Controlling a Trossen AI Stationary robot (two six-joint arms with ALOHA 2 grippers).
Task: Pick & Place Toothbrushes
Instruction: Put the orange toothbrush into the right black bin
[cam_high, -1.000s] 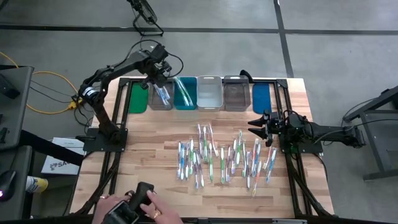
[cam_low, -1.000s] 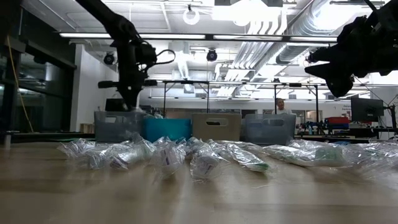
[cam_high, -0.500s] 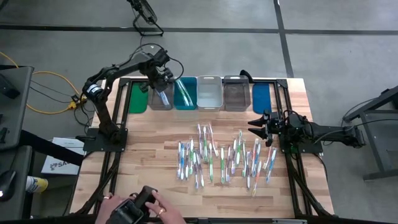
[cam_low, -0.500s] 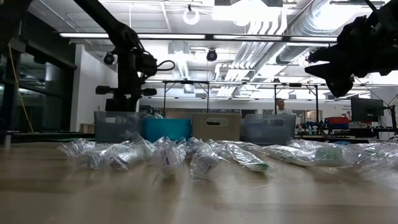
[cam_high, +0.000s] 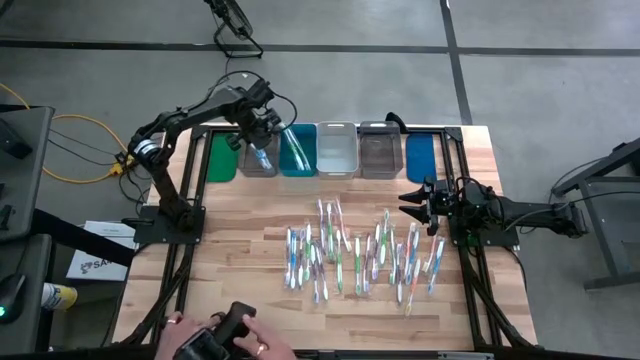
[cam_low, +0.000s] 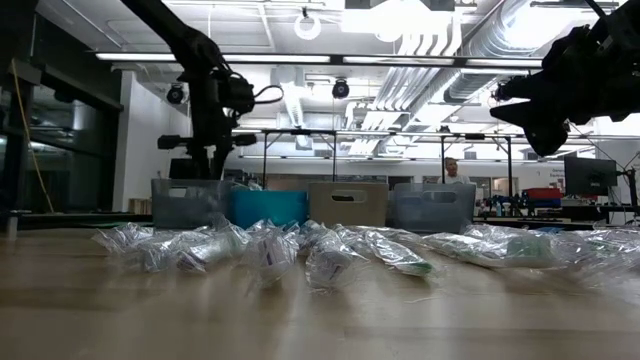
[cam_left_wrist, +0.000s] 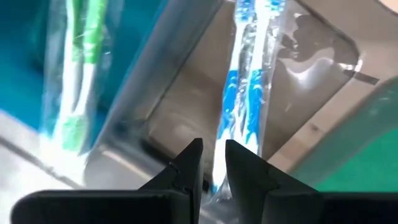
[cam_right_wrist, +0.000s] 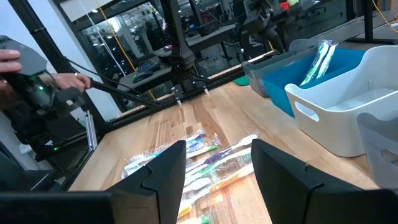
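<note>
Many wrapped toothbrushes (cam_high: 360, 255) lie spread on the wooden table (cam_high: 250, 250), and they also show in the low view as a heap of clear wrappers (cam_low: 300, 250). My left gripper (cam_high: 262, 135) points down into the grey bin (cam_high: 258, 160) at the far left, its fingers a narrow gap apart (cam_left_wrist: 213, 165). A wrapped blue toothbrush (cam_left_wrist: 245, 106) leans on that bin's floor, its near end reaching between the fingertips. A green one (cam_left_wrist: 71, 93) is in the teal bin (cam_high: 298, 150). My right gripper (cam_high: 405, 203) hovers open at the table's right side. My left gripper comes from above, along the wrapped blue toothbrush, whose near end (cam_left_wrist: 216, 177) runs into the gap between the fingertips. I cannot tell whether the fingers touch it. The rest of the package lies on the grey bin's floor.
A row of bins lines the far edge: grey, teal, white (cam_high: 337, 150) and grey, between a green mat and a blue (cam_high: 422, 157) one. A person's hands (cam_high: 215, 335) work a controller at the near edge.
In the low view my left gripper's fingers came to one point in the grey bin a second ago and now stand slightly apart. The blue toothbrush stays in the bin.
</note>
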